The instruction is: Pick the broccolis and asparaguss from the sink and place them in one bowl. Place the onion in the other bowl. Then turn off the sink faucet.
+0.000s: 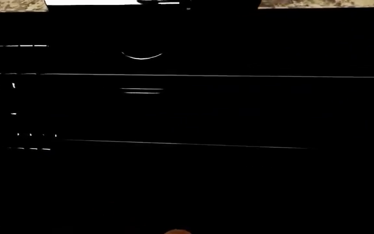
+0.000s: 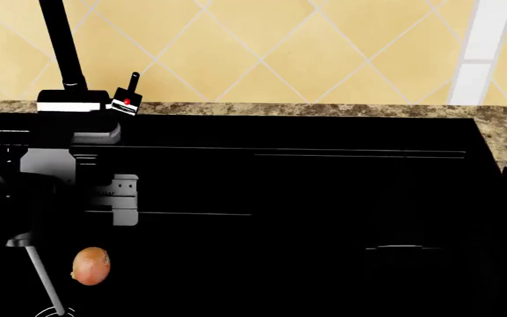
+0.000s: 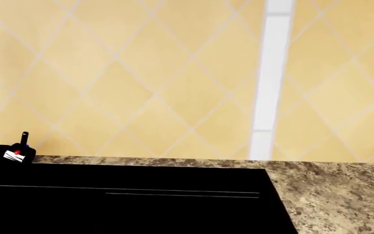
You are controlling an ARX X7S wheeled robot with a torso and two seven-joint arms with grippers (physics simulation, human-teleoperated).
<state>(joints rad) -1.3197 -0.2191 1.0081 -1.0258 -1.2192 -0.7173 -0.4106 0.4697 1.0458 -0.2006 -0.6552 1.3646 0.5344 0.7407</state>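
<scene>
While the onion (image 2: pixel 90 265) sits in the black sink (image 2: pixel 324 198) at about 7 o'clock in the head view, the left arm (image 2: pixel 77 178) reaches just above it. Neither gripper's jaws show, so I cannot tell. The faucet handle (image 2: pixel 127 99) stands at 11 o'clock.

No readable text anywhere tbh, not on the faucet handle (image 2: pixel 127 100) (just a red dot) or the wall tiles (image 2: pixel 306 53).

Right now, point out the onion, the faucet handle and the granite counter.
onion (image 2: pixel 90 265), head view, middle of its brown skin.
faucet handle (image 2: pixel 132 84), head view, on its black lever above the red mark.
granite counter (image 3: pixel 333 195), right wrist view, bare speckled top right of the black sink.
</scene>
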